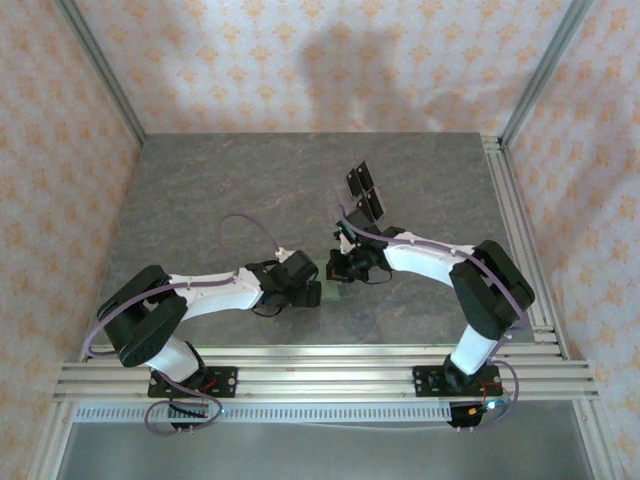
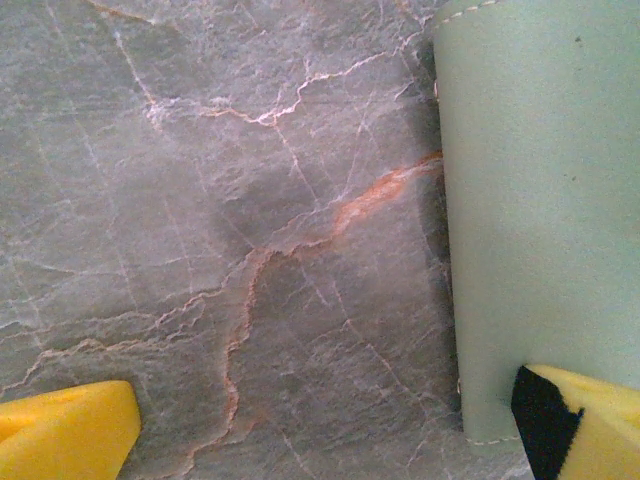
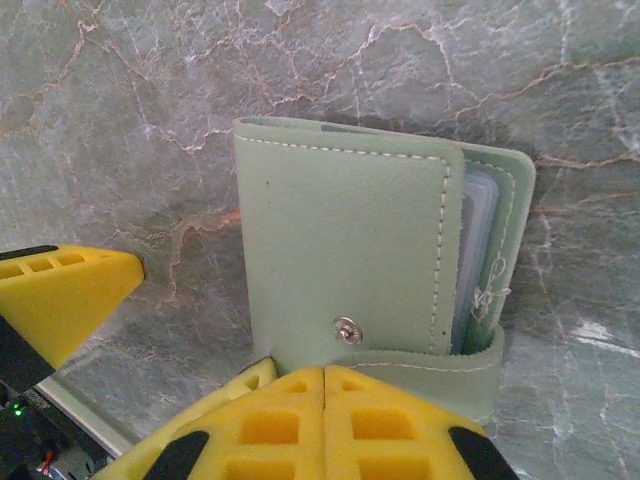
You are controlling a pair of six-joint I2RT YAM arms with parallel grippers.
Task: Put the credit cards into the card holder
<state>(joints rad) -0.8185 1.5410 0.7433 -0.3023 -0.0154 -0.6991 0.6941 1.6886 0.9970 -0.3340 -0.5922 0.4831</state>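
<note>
Right wrist view, nearest the lens: the right gripper [image 3: 325,372], its two yellow fingers pressed together with no gap between them. Their tips meet the near edge of the card holder [image 3: 340,230], right at its clasp tab (I cannot tell whether they press on it or merely touch it). The card holder lies flat and folded shut on the grey marbled table [image 3: 120,120]. Its snap is undone, and clear sleeves show along its right edge. At the left of this view, apart from the card holder, is another yellow finger [image 3: 60,290], which I take to be the left gripper's.

Left wrist view: the left gripper [image 2: 328,400] with its fingers spread wide apart, bare table between them. The card holder [image 2: 540,200] runs along the right side, and the right-hand finger overlaps its near corner. Nothing is held.

Top view: both arms reach in toward the middle of the table [image 1: 200,200]. The left gripper [image 1: 312,290] and right gripper [image 1: 342,268] converge on the card holder [image 1: 331,294], a small green patch between them. The credit cards [image 1: 364,193], seen here as glossy black rectangles, lie together farther back, just beyond the right gripper and apart from the card holder.
</note>
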